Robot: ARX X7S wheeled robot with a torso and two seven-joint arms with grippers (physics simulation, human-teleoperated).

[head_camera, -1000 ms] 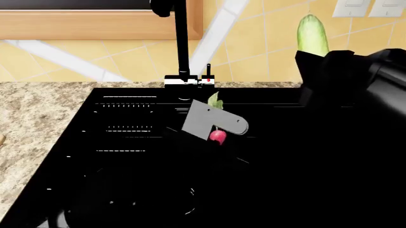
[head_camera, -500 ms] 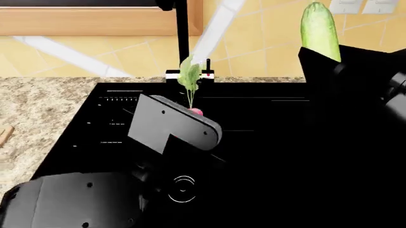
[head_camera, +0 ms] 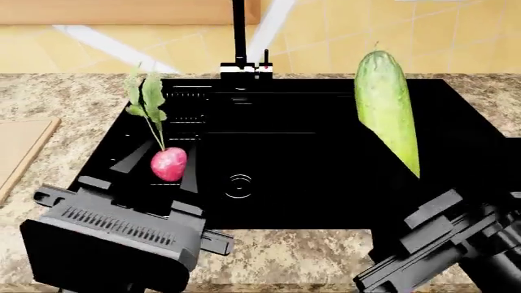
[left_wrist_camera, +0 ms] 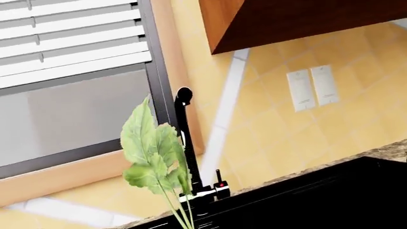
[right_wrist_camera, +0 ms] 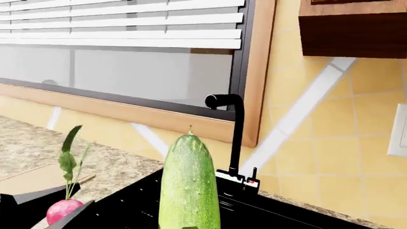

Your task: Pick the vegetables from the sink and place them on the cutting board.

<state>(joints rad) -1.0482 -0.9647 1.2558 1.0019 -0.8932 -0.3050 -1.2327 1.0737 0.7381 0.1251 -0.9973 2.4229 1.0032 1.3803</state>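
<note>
My left gripper point(head_camera: 167, 170) is shut on the pink-red radish point(head_camera: 168, 163) and holds it above the left part of the black sink point(head_camera: 301, 159), leaves point(head_camera: 145, 97) up. The leaves also show in the left wrist view point(left_wrist_camera: 152, 152); the jaws are out of that frame. My right gripper point(head_camera: 419, 195) is shut on the lower end of the yellow-green cucumber point(head_camera: 385, 107), which stands tilted above the sink's right part and also shows in the right wrist view point(right_wrist_camera: 188, 186). The tan cutting board point(head_camera: 21, 152) lies on the counter at the far left.
A black-and-chrome faucet point(head_camera: 238, 36) stands at the sink's back edge. Speckled granite countertop point(head_camera: 285, 253) surrounds the basin. A tiled wall and a window with blinds point(right_wrist_camera: 127, 28) are behind. The drain point(head_camera: 238, 185) is in the sink's middle.
The head view has dropped and pulled back. My left gripper has carried the radish left and toward the front. The cucumber in my right gripper now sits lower and nearer the middle of the view.
</note>
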